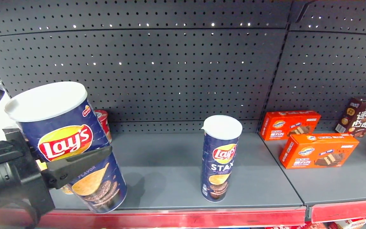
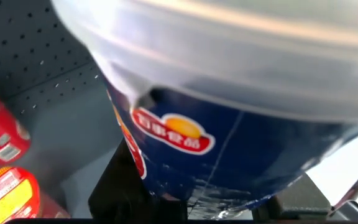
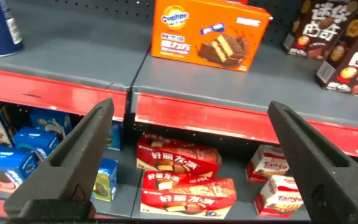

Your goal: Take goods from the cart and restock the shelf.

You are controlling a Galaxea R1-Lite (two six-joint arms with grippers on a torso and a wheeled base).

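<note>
Gripping a tilted blue chip can (image 1: 65,133) at the left front of the shelf (image 1: 170,171), the left hand (image 1: 84,156) is clamped tight; a second can (image 1: 219,159) stands upright mid-shelf, orange boxes (image 1: 318,149) farther right; the right hand (image 3: 191,106) gapes apart.

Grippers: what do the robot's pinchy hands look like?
Both are black. The left gripper has a chunky, boxy body and a long finger narrowing to a tip. The right gripper has two matte wedge-shaped fingers, plain and unmarked.
</note>
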